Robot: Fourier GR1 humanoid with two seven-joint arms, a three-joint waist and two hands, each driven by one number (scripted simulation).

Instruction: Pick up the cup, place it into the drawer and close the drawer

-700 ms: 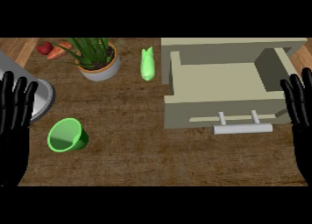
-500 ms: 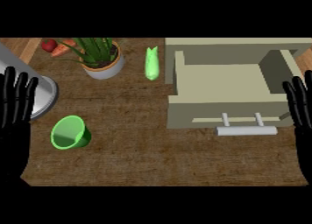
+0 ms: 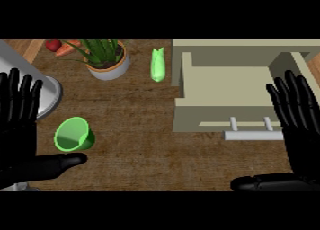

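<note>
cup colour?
Bright translucent green. The cup stands upright on the brown counter beside the left hand; the head view shows it best.

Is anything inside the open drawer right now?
Nothing visible: the drawer shows only its bare beige floor. The right hand overlaps its right side, so that strip is hidden. The green cup stands on the counter, near the left hand.

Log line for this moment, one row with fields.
phase: pre-grasp | cup: on counter, untouched | drawer: open | left hand: open beside cup | right hand: open near drawer handle
</note>
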